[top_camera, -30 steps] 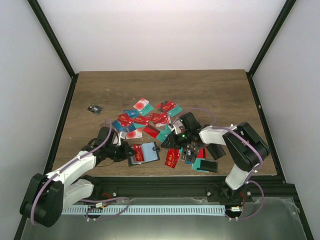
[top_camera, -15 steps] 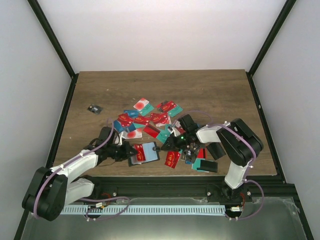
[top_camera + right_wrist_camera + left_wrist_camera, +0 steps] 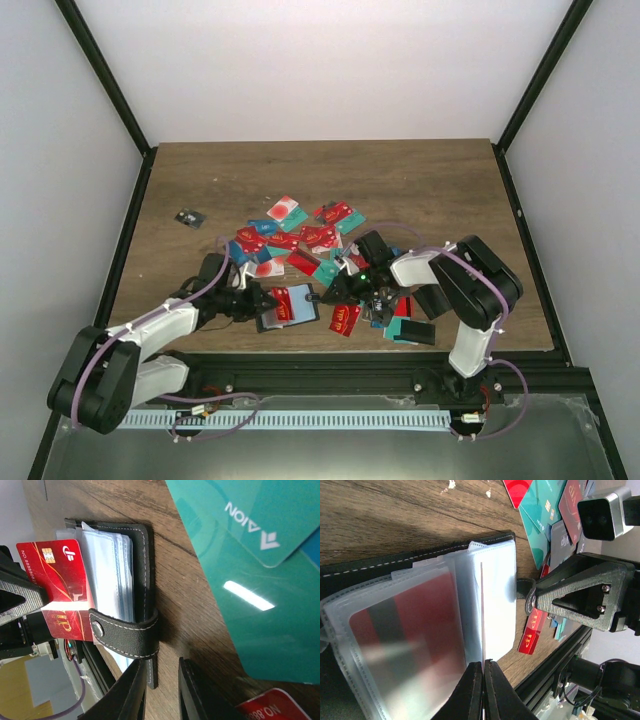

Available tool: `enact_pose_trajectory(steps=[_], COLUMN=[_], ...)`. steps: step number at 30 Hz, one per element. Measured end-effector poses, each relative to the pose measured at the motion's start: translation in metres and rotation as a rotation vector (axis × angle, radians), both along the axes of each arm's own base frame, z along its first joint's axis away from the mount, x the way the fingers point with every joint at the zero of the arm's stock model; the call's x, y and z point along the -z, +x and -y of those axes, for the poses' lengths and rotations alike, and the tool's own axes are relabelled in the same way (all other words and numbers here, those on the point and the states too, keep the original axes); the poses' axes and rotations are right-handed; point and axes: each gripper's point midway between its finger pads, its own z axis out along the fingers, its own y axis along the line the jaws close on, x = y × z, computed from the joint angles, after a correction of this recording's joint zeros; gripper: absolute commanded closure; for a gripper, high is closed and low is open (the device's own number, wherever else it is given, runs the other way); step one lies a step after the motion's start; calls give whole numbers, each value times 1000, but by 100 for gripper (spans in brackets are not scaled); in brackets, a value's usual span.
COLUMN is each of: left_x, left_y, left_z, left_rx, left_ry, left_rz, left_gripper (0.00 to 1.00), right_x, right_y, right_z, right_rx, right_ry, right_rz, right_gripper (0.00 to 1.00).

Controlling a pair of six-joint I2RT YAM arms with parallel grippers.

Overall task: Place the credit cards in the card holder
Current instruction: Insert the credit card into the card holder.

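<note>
So the card holder (image 3: pixel 298 310) is lying open on the worktop (image 3: pixel 420 180), close to the near edge and between the two arms, clear pockets facing up. The left end effector (image 3: pixel 483 664) has its fingers pinched almost together on a red card, which shows edge-on as a thin line running straight into the tips. The pocket next to that card has another red card (image 3: pixel 415 625) in it, kinda foggy through the plastic. From the top view the left end effector (image 3: pixel 258 302) sits right at the holder's left side. The right end effector (image 3: pixel 162 662) is at the opposite side, by the clasp tab (image 3: pixel 127 637). Its fingers are only a little apart, with the black cover's edge in the gap, near one finger and clear of the other, so it doesn't look clamped on anything. In that wrist view the left end effector's red card (image 3: pixel 60 565) with a chip and VIP printed on it is held up over the pockets, and the tab crosses over its lower part. A big teal card (image 3: pixel 240 555) lies flat on the wood right beside the holder. The rest of the credit cards (image 3: pixel 300 235) are scattered in a loose heap mid-worktop behind the holder, mostly red and teal, overlapping each other. A small dark thing (image 3: pixel 187 217) sits alone off to the left; can't tell what it is.
</note>
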Motion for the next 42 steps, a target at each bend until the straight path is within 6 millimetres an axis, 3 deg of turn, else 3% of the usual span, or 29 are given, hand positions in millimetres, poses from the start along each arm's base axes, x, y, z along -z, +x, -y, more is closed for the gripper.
enact_pose_trajectory(steps=[14,30,42], left_x=[10,14,11], left_y=[-2,-7,-5], left_z=[3,-7,2], left_rx=[3,-75,-51], left_ry=[-27,-9,-75], left_rz=[-19,-42,-38], left_gripper=[96,96,96], right_x=[0,0,0], right_y=[3,1,1], right_z=[-7,-12,-14], right_rx=[-10,-8,-14], right_ry=[19,37,49], right_rz=[-3,-30,-33], right_gripper=[80,81,81])
